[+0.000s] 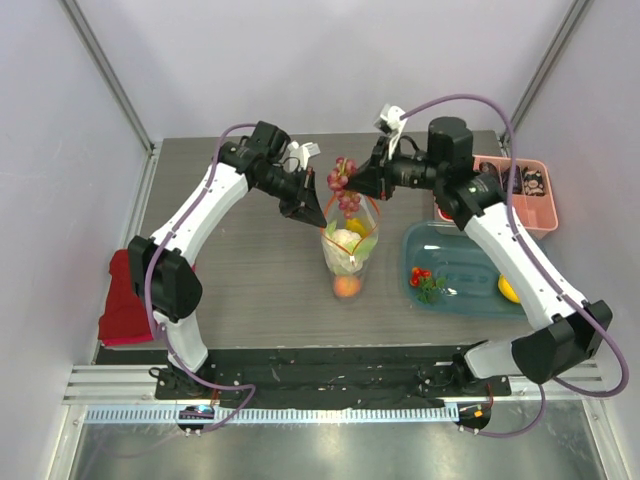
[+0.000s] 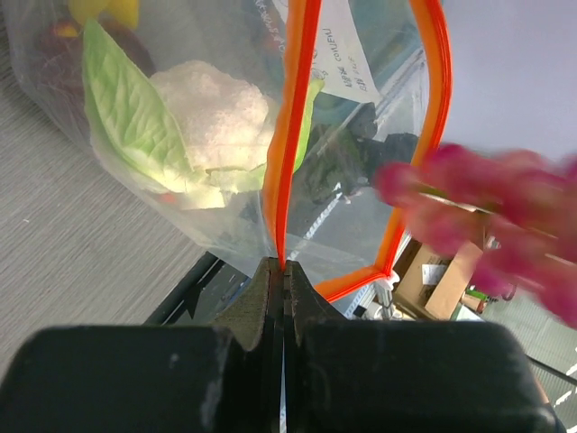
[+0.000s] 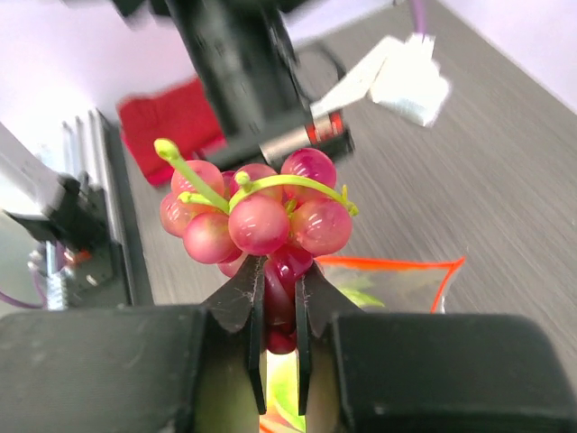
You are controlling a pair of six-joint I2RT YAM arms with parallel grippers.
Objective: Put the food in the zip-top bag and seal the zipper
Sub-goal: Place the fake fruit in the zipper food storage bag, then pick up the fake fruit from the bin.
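On the table (image 1: 250, 260) the bag (image 1: 362, 262) sat mid-way across. Its long axis ran from the bases toward the far edge, and its mouth at the far end gaped, with the zipper (image 2: 287, 135) bowed into an open loop. Both arms reached inward from either side, elbows out, meeting at that mouth. The left gripper (image 2: 284, 271) was pressed together on the zipper's corner. The right gripper (image 3: 278, 302) pinched the grapes (image 3: 261, 216) just above the mouth, their green stem pointing away from its jaws. A cauliflower (image 2: 180, 126) lay inside the bag.
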